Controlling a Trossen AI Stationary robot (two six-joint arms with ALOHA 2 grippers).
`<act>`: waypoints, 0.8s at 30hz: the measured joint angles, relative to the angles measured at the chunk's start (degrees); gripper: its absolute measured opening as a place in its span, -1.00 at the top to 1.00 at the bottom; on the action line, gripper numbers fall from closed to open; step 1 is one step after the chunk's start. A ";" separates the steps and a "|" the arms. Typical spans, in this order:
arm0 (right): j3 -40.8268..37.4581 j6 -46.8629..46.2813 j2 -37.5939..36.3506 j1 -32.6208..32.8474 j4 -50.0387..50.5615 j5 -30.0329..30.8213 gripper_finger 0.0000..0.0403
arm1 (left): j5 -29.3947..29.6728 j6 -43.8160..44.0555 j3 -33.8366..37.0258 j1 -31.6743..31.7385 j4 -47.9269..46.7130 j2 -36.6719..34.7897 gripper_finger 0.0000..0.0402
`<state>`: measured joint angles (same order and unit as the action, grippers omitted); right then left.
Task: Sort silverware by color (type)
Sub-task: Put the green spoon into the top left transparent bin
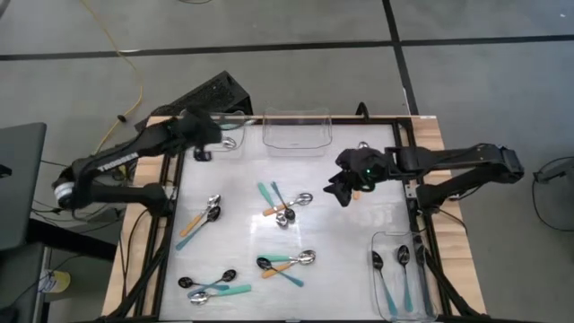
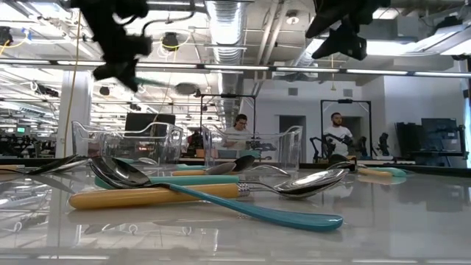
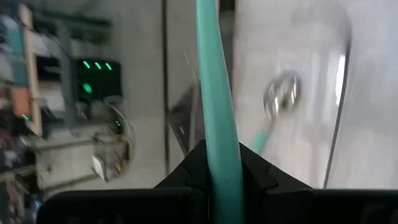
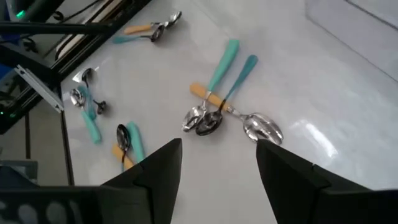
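Note:
My left gripper (image 1: 203,136) (image 3: 221,186) hangs high by the far-left clear bin (image 1: 235,126) and is shut on a teal-handled spoon (image 3: 214,93). A silver spoon with a teal handle (image 3: 280,96) lies in that bin. My right gripper (image 1: 346,186) (image 4: 217,180) is open in the air, right of the middle cluster of spoons (image 1: 283,206) (image 4: 217,115), touching nothing. More spoons with teal and orange handles lie flat in clusters at the left (image 1: 201,218), near middle (image 1: 287,262) and near left (image 1: 212,285). My left gripper pinches the spoon's teal handle (image 3: 219,158) between its two fingers. The handle runs straight out ahead, along the fingers, and its far end leaves the wrist picture, so the bowl does not show. The spoon is lifted clear of the table.
An empty-looking clear bin (image 1: 297,132) stands at the far middle. A clear bin at the near right (image 1: 404,274) holds black-bowled spoons with teal handles. A dark frame rail (image 1: 169,224) borders the white table. Bare table lies between the clusters.

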<state>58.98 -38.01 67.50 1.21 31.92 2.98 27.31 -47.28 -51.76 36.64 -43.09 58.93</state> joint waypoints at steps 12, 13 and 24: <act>-0.05 -0.76 3.17 2.83 0.42 0.44 -0.14 | 6.13 -0.09 8.07 11.54 2.94 4.87 0.81; -0.04 -1.00 3.14 2.83 0.36 0.42 -0.14 | 6.28 0.72 8.07 11.59 2.86 5.59 0.74; -0.04 -2.11 2.97 2.94 0.26 0.09 -0.14 | 10.63 3.40 7.00 10.50 2.55 7.15 -0.03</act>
<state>58.94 -40.12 70.48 4.14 32.18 3.07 37.94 -43.88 -44.76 47.14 -40.53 66.09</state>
